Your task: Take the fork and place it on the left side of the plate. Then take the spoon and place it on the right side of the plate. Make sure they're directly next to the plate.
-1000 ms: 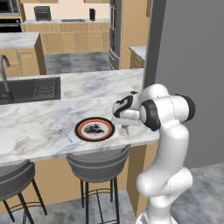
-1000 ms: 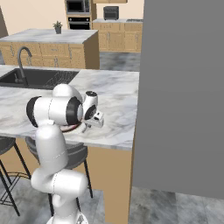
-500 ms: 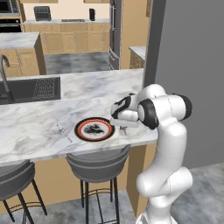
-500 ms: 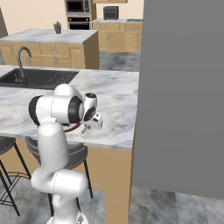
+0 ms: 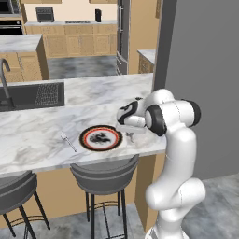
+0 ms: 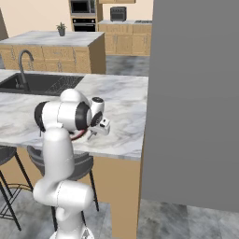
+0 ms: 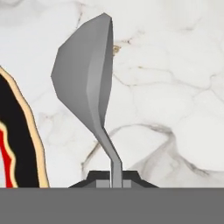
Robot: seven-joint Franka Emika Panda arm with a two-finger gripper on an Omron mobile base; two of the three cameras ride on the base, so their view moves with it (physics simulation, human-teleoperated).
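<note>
The hand (image 7: 114,179) is shut on the handle of the spoon (image 7: 87,83), whose rounded bowl stands out ahead of the fingertips over the marble desk (image 7: 175,65). The plate (image 7: 17,144) shows its red-and-black rim just to one side of the spoon. From the left base view the hand (image 5: 130,136) hangs low at the plate's (image 5: 100,138) right edge, and the fork (image 5: 68,141) lies on the desk just beside the plate's left edge.

The spoon looks light, stiff and smooth, so it could swivel between the pads if pinched at 1 point far from the bowl. The narrow handle looks like the sensible place to hold it, with the bowl free. It seems sturdy, though it may slide on the polished marble once let go.
</note>
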